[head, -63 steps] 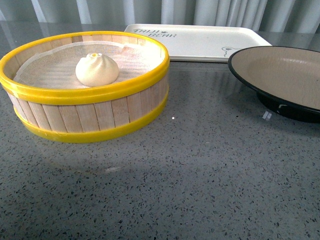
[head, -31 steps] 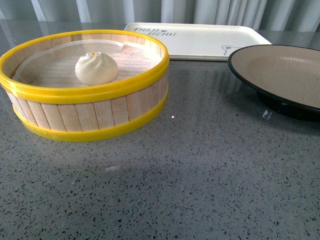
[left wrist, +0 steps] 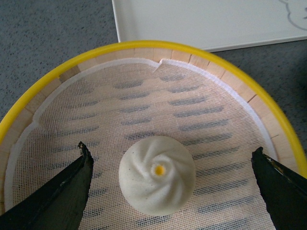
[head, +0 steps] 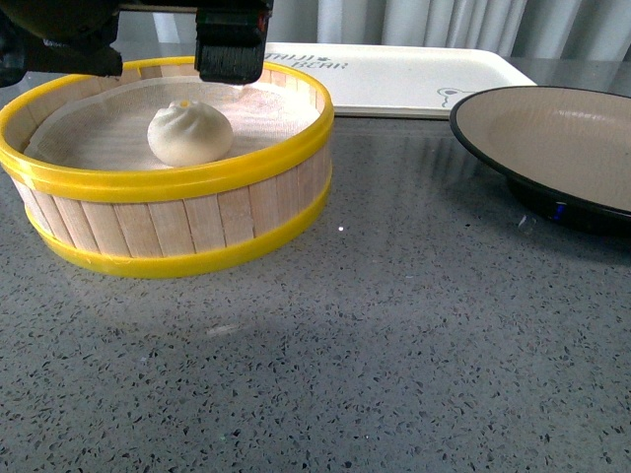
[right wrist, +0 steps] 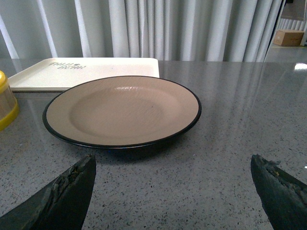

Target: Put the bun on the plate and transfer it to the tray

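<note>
The cream-white bun [head: 190, 133] sits on the mesh cloth inside the yellow-rimmed steamer basket [head: 177, 183]. My left gripper [head: 148, 61] hangs over the basket, open. In the left wrist view the bun [left wrist: 156, 173] lies between the two spread fingers of the left gripper [left wrist: 170, 147], with neither touching it. The plate [head: 552, 138], tan inside with a black rim, stands empty at the right. My right gripper [right wrist: 172, 158] is open and empty, low over the table just short of the plate [right wrist: 120, 108]. The cream tray [head: 394, 79] lies empty at the back.
The tray shows in the left wrist view [left wrist: 201, 21] just past the basket rim [left wrist: 144, 46], and in the right wrist view [right wrist: 81, 72] behind the plate. Grey speckled tabletop [head: 394, 345] lies in front. Curtains hang behind the table.
My left gripper has come into the front view from above and now hangs over the basket. The bun, plate and tray have not moved.
</note>
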`<state>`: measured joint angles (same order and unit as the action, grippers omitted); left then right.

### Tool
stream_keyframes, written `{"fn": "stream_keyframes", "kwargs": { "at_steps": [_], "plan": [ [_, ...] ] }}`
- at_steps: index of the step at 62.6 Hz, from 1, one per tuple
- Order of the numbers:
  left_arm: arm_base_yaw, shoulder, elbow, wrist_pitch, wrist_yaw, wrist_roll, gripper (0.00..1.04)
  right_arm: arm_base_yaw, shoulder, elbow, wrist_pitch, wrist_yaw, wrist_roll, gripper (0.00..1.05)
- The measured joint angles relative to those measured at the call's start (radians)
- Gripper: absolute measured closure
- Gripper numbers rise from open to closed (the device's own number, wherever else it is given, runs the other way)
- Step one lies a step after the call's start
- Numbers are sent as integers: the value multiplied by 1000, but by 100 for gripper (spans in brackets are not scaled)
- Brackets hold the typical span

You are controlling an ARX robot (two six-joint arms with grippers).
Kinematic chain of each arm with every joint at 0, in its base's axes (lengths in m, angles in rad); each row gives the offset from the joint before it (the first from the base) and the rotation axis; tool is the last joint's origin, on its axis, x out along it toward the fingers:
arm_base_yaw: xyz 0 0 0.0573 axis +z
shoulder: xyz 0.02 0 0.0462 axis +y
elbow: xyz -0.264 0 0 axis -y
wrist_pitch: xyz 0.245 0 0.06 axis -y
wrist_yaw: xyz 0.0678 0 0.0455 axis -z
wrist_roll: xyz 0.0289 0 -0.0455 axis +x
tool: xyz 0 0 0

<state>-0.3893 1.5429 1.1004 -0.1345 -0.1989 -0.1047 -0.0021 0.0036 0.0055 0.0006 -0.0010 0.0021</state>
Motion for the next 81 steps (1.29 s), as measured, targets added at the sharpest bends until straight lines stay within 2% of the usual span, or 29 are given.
{"fn": "stream_keyframes", "kwargs": {
  "at_steps": [55, 81],
  "plan": [
    [-24, 84, 39, -56, -28, -25, 7, 0, 0, 0, 0, 0, 0, 9],
    [-25, 84, 39, -56, -27, -29, 71, 0, 0, 0, 0, 0, 0, 9]
  ]
}}
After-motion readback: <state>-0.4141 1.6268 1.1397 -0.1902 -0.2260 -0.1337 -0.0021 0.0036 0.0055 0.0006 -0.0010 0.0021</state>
